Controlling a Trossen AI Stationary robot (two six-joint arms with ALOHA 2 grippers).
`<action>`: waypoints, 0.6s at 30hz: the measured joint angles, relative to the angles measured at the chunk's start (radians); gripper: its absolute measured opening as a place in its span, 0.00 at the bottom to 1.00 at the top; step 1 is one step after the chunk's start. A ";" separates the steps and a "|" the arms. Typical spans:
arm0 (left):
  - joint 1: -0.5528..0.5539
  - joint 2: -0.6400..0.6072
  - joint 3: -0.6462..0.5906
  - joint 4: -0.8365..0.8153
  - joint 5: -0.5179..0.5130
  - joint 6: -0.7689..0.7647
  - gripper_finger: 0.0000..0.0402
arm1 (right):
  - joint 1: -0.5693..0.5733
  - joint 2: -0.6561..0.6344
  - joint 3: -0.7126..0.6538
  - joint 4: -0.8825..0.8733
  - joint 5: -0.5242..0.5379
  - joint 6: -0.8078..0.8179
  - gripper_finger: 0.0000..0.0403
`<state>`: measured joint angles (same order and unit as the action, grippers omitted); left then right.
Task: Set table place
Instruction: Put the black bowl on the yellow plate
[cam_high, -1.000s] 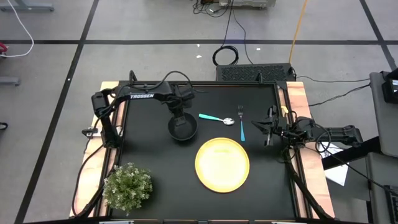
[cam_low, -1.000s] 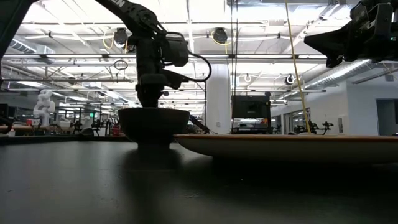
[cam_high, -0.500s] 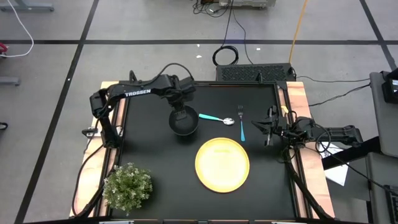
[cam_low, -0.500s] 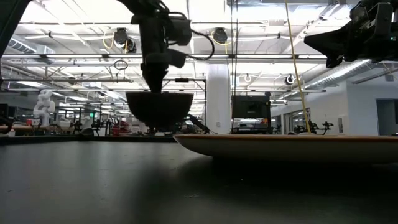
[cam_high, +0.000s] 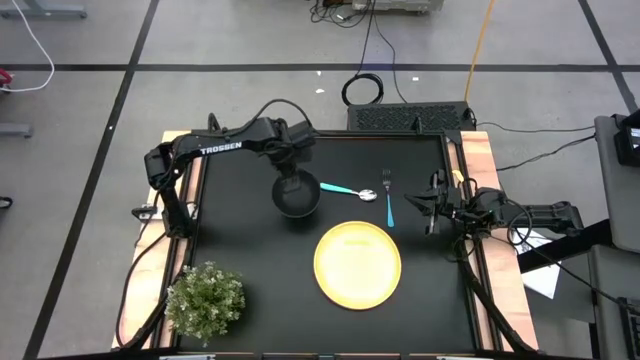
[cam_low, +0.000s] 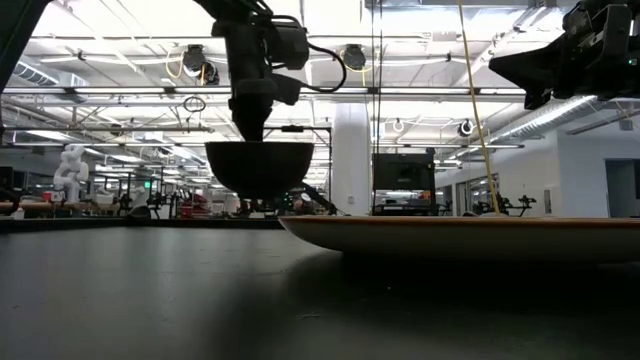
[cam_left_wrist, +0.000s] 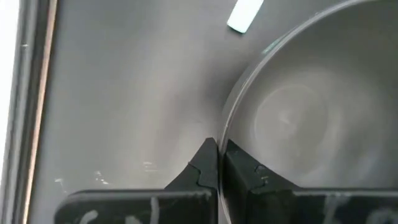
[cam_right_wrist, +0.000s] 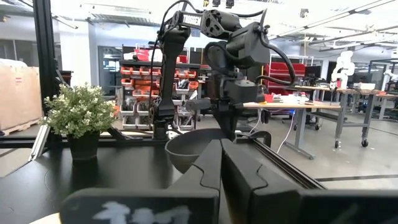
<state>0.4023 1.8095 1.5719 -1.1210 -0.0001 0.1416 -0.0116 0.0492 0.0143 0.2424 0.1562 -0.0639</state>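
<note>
My left gripper (cam_high: 291, 181) points down over the far rim of the black bowl (cam_high: 297, 199) and is shut on it. In the low view the bowl (cam_low: 259, 168) hangs above the table (cam_high: 240, 250). The yellow plate (cam_high: 358, 263) lies flat toward the table's near side. The teal-handled spoon (cam_high: 348, 190) and fork (cam_high: 388, 198) lie flat just beyond the plate. My right gripper (cam_high: 431, 211) waits shut and empty at the table's right edge. My left gripper pinches the bowl's rim (cam_left_wrist: 225, 127) on its far side, one finger inside the bowl and one outside. The fingers (cam_left_wrist: 205, 163) come from above, pointing down. The bowl hangs upright below them, lifted clear of the table.
A green potted plant (cam_high: 206, 300) stands at the near left corner. Light wooden strips (cam_high: 478, 160) run along the table's left and right sides. Bare black top lies between the plant and the plate.
My left gripper has gone up with the bowl. The bowl stood on the table a second ago and now hangs clear above it, still upright. Most of the rise came early; the last half second shows little further motion.
</note>
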 joint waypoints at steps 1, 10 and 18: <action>0.000 0.000 0.000 -0.012 0.018 0.012 0.01 | 0.000 0.000 0.000 0.000 0.000 0.000 0.00; -0.014 -0.074 0.000 -0.059 0.085 0.042 0.01 | 0.000 0.000 0.000 0.000 0.000 0.000 0.00; -0.021 -0.217 0.001 -0.043 0.086 0.015 0.01 | 0.000 0.004 0.000 0.008 0.000 0.000 0.00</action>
<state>0.3817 1.5929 1.5726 -1.1641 0.0856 0.1564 -0.0116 0.0536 0.0141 0.2501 0.1562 -0.0639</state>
